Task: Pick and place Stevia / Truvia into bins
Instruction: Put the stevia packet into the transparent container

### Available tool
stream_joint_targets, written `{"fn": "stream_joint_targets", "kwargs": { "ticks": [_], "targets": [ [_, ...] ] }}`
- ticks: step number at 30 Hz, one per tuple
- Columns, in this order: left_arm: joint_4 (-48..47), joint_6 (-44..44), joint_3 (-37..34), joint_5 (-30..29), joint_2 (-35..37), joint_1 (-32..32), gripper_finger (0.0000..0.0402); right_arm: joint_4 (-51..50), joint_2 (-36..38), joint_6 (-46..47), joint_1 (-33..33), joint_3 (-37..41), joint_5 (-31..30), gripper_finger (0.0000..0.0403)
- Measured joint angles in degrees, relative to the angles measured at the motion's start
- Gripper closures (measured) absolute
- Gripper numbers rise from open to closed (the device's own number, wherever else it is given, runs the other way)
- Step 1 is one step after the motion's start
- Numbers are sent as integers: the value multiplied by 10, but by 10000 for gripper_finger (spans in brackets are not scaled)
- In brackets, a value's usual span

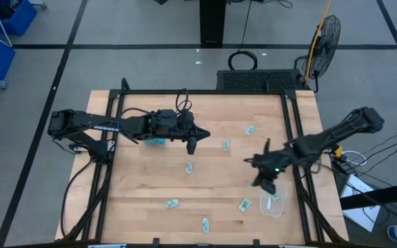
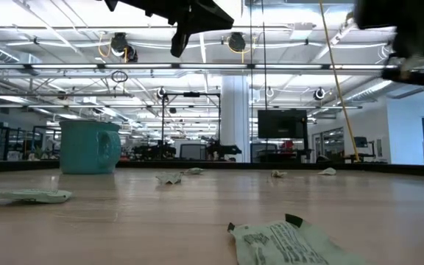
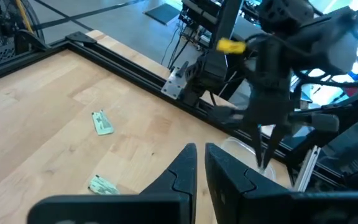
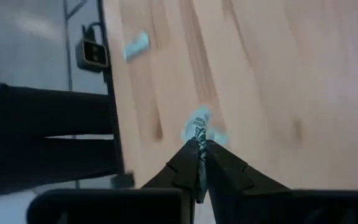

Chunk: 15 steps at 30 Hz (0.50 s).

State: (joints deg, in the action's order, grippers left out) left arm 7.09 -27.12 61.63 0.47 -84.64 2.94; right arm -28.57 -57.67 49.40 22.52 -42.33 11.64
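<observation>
Several pale green sachets lie flat on the wooden table, among them one [image 1: 225, 144], another [image 1: 189, 166] and a third [image 1: 244, 204]. The clear tub [image 1: 273, 204] stands near the table's right near corner with a sachet [image 1: 275, 198] inside. My right gripper [image 1: 267, 182] hovers at the tub's left rim, shut on a sachet [image 4: 197, 127]. My left gripper [image 1: 191, 142] hangs shut above the table's middle, holding nothing. It shows in the low view [image 2: 182, 35], high over the table. The teal mug [image 2: 89, 146] stands under the left arm. My right gripper pinches a sachet between its two fingers by one end [image 4: 197, 138], which reaches well back between them. The rest of the sachet sticks out beyond the tips, lifted clear of the table. The fingers [image 3: 265, 152] point down from above.
Black rails run along the table's left and right sides [image 1: 296, 131]. Loose sachets lie near the near edge [image 1: 172, 203] [image 1: 205, 223] and toward the far right [image 1: 250, 129]. A sachet lies between the two grippers.
</observation>
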Motion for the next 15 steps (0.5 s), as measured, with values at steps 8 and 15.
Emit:
{"fn": "stream_joint_targets", "kwargs": {
  "ticks": [8,15],
  "targets": [
    [-1,5,0,-10,0,0,364,-123,-11,121,133,0,-8,381],
    [-1,14,0,-32,0,0,364,-169,-45,131,169,0,3,376]
  ]
}}
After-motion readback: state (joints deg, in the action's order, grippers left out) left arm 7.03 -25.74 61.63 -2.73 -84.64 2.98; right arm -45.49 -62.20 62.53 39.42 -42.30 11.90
